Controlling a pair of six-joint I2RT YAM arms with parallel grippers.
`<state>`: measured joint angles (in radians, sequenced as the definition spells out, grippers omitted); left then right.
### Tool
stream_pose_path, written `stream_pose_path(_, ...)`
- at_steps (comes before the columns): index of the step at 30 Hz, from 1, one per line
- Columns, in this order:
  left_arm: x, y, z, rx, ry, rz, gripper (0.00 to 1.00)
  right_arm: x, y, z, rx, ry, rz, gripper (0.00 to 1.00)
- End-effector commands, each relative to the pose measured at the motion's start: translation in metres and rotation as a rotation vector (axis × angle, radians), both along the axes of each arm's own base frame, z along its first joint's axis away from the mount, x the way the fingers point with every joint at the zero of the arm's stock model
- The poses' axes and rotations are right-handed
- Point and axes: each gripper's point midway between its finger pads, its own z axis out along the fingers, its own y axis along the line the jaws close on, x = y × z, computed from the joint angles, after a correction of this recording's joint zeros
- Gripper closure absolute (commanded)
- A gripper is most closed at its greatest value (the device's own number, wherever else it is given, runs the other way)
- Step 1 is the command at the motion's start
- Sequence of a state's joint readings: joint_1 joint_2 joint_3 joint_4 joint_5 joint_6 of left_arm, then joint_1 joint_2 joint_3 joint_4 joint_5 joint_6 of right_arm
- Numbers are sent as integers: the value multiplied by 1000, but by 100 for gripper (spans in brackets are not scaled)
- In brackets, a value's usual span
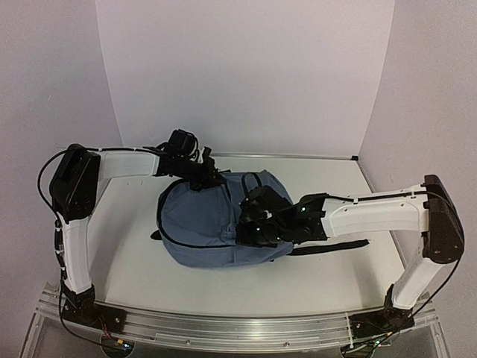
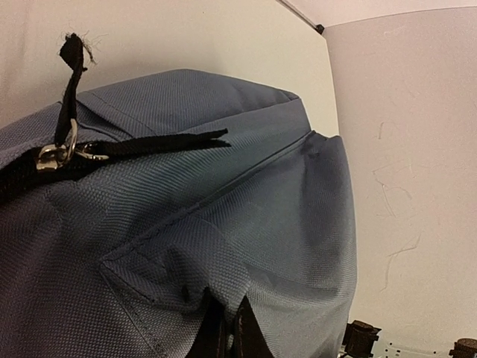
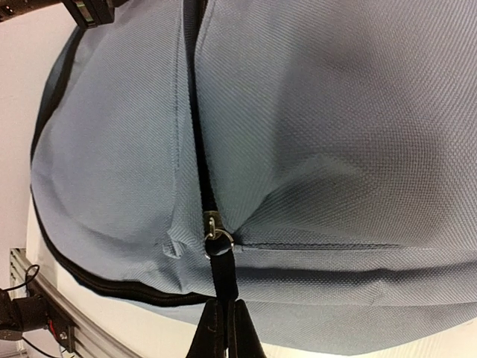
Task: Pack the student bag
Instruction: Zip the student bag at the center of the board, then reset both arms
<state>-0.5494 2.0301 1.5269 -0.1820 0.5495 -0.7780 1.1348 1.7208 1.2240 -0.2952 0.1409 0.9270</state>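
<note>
So, slate-blue soft fabric student bag (image 1: 205,224) lies mid white worktop (image 1: 134,257). Left end effector (image 2: 227,339) is pinched narrow on a fold of its cloth; right end effector (image 3: 223,332) is clamped on the black webbing zipper pull (image 3: 220,272). Risks: tab slips from that thin grip, or the metal slider (image 3: 215,236) jams on puckered cloth if the left anchor lets go. Bag's inside is hidden, so contents unknown; both end effectors are cropped at the wrist views' edges.
</note>
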Motion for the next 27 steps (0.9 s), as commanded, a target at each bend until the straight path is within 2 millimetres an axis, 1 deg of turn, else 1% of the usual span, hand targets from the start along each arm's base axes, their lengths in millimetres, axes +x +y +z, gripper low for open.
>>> stream_pose_path(1, 48, 14, 44, -52, -194, 92, 97, -14, 0, -7, -43, 17, 31, 100)
stream_pose_path(2, 45, 14, 47, -54, -203, 78, 89, -12, 3, 4, -29, -4, 42, 100)
stream_pose_path(3, 41, 15, 51, -52, -216, 68, 77, -11, 4, 16, -18, -30, 51, 98)
stream_pose_path(4, 38, 17, 55, -47, -228, 60, 64, -9, 4, 28, -10, -56, 55, 89)
stream_pose_path(5, 34, 19, 59, -39, -242, 56, 51, -6, 3, 40, -3, -85, 55, 76)
stream_pose_path(7, 26, 27, 72, -17, -285, 52, 35, 0, -3, 64, 5, -147, 46, 50)
stream_pose_path(8, 23, 33, 77, 3, -304, 56, 28, 4, -7, 72, -5, -174, 40, 38)
stream_pose_path(9, 19, 37, 81, 23, -324, 54, 22, 8, -10, 78, -14, -193, 34, 30)
stream_pose_path(11, 12, 48, 88, 67, -365, 45, 10, 21, -19, 85, -26, -215, 17, 19)
stream_pose_path(13, 12, 62, 87, 124, -387, 47, 5, 39, -32, 91, -33, -231, -8, 10)
stream_pose_path(14, 15, 75, 85, 150, -376, 63, 4, 48, -39, 94, -42, -243, -17, 5)
stream_pose_path(16, 20, 98, 80, 175, -358, 97, 2, 71, -61, 97, -66, -259, -53, 2)
stream_pose_path(17, 23, 114, 78, 183, -353, 124, 1, 83, -74, 96, -81, -262, -74, 2)
stream_pose_path(19, 30, 147, 79, 196, -352, 188, 1, 107, -105, 91, -117, -264, -123, 2)
stream_pose_path(22, 37, 199, 74, 219, -336, 292, 1, 133, -150, 80, -171, -254, -178, 2)
stream_pose_path(23, 37, 217, 73, 226, -331, 331, 0, 143, -174, 73, -192, -239, -217, 2)
stream_pose_path(24, 37, 233, 73, 230, -330, 368, 0, 150, -193, 69, -201, -233, -244, 2)
stream_pose_path(27, 29, 288, 74, 252, -335, 496, 0, 164, -253, 63, -206, -222, -341, 2)
